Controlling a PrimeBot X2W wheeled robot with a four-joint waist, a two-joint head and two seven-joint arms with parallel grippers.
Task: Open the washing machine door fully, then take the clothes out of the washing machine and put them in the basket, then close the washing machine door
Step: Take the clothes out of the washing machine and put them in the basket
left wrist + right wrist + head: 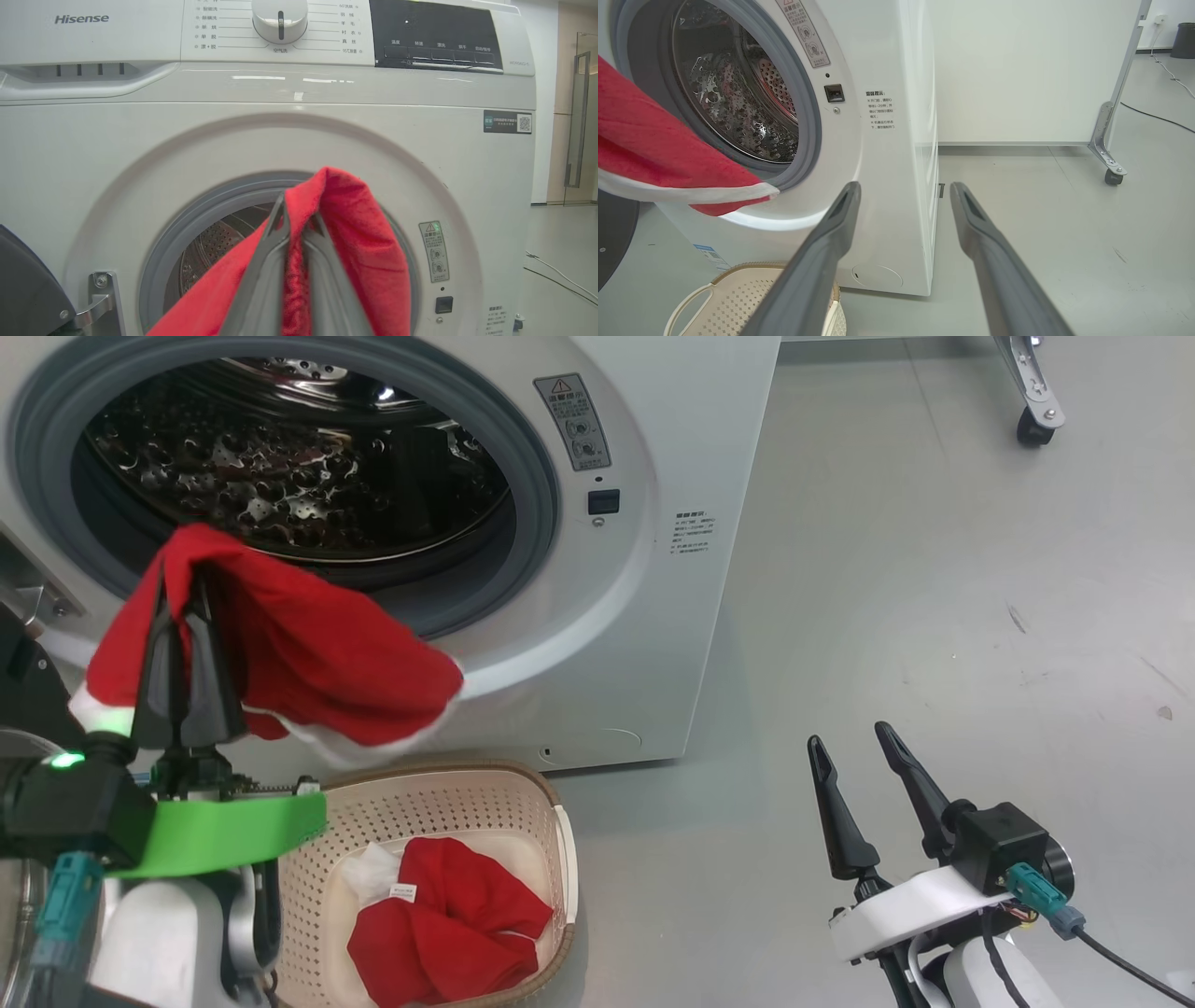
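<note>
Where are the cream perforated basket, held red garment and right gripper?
Cream perforated plastic basket (448,807), head view, back wall.
Red fabric garment (317,653), head view, hanging middle.
Right gripper (848,735), head view, between fingertips.

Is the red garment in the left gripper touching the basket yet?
Apart. In the right wrist view the red garment hangs with its white hem above the basket rim, with the washing machine front showing between them.

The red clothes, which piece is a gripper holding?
The red piece pinched in the left gripper, hanging before the washing machine; the other red piece lies in the basket.
</note>
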